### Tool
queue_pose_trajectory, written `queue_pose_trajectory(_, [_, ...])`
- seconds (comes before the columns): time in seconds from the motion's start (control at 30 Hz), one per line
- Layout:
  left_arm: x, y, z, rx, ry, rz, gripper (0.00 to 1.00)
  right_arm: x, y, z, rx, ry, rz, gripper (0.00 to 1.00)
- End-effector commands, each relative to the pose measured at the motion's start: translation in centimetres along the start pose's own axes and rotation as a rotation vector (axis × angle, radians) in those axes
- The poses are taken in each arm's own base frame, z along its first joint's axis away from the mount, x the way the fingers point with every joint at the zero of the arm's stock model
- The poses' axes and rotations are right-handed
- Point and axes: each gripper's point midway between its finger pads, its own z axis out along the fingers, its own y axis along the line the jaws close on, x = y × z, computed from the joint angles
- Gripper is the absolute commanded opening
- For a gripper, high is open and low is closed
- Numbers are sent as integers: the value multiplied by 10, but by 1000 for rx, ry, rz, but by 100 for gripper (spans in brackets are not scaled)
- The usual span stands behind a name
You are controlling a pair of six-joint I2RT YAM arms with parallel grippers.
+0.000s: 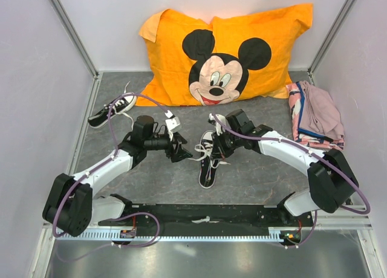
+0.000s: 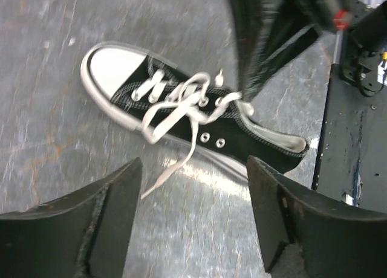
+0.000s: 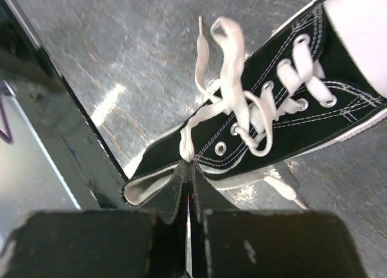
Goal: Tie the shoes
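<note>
A black low-top shoe [image 1: 208, 160] with a white toe cap lies mid-table between both grippers, its white laces loose and tangled. My left gripper [image 1: 179, 150] hovers just left of it. In the left wrist view that gripper [image 2: 193, 166] is open with a trailing lace end and grey floor showing between its fingers, and the shoe [image 2: 199, 124] lies beyond. My right gripper [image 3: 188, 163] is shut on a white lace [image 3: 187, 142] at the shoe's [image 3: 272, 127] ankle opening. A second shoe [image 1: 110, 110] lies at the back left, apart from both arms.
An orange Mickey Mouse pillow [image 1: 224, 54] leans against the back wall. Folded pink cloth [image 1: 314, 115] is at the back right. The black base rail [image 1: 205, 214] runs along the near edge, and white walls enclose the sides.
</note>
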Motion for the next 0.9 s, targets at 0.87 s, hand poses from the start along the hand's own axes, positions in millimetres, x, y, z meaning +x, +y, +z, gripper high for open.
queue_pose_trajectory(0.87, [-15,-17,56,64,-88,128,81,-33,4,-2,-106,-129,200,0])
